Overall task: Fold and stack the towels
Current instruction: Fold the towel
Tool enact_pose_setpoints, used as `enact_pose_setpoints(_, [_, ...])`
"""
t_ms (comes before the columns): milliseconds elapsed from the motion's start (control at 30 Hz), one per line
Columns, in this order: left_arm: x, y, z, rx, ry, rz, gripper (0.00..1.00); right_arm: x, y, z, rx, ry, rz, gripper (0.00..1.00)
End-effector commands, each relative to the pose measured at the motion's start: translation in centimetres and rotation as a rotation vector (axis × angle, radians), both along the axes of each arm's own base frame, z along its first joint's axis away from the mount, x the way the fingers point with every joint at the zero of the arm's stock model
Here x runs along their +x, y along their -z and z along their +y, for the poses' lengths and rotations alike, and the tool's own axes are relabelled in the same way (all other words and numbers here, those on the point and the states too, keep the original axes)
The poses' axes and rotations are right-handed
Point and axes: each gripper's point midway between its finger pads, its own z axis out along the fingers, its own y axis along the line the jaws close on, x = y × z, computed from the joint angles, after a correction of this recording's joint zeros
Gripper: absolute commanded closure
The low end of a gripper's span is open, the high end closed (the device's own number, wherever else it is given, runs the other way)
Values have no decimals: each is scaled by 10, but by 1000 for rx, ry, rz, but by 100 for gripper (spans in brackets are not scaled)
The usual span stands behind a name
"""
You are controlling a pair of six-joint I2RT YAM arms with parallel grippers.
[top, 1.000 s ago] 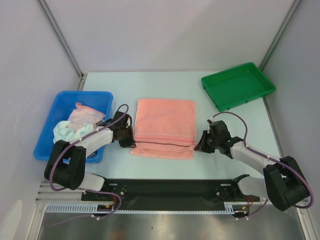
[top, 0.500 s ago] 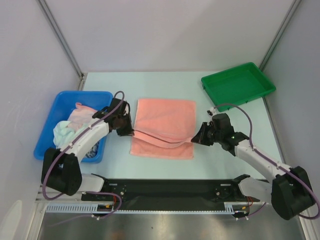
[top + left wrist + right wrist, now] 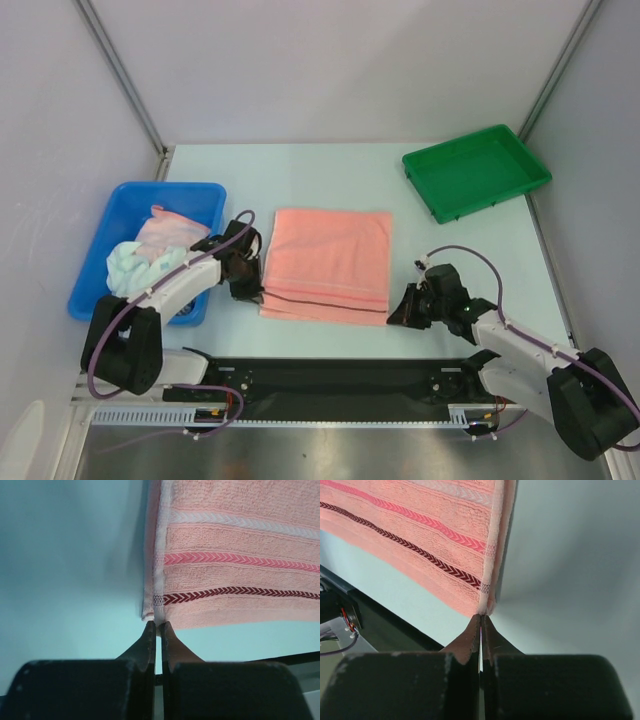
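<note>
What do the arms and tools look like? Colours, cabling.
The left arm and right arm have white links, black joints, and a purple cable looping along each. The left tool and right tool have black tapered fingers. No markings visible.

Green tray [image 3: 476, 172] askew at table's [image 3: 310, 175] far right; blue bin [image 3: 128, 212] at left edge; black rail [image 3: 340, 378] nearest.
</note>
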Motion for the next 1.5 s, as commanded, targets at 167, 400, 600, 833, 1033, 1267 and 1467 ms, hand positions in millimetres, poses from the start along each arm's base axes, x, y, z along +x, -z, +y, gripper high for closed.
enact_pose_setpoints(167, [1,-11,-26,-103,27,-22,100,24,-22,-3,-33,37,-108,100])
enact_pose_setpoints(400, [-17,0,-7,57,4,38,99,14,-20,0,-13,10,-77,100])
enact_pose_setpoints(600, [-16,-22,-29,-76,-34,5,100,10,-21,-4,-25,1,-84,100])
enact_pose_setpoints(833, [-25,-17,-10,22,-99,17,100,9,-31,-10,-60,6,-102,100])
enact_pose_setpoints(1033, [-49,14,-5,110,-56,157,100,-13,-6,-10,-23,-9,-29,100])
enact_pose_setpoints(1267, [-61,34,-7,142,-29,227,100,-12,0,-16,-57,35,-11,100])
enact_pose_setpoints(1467, [-65,32,1,230,-5,218,99,-15,-5,-13,-25,26,-20,100])
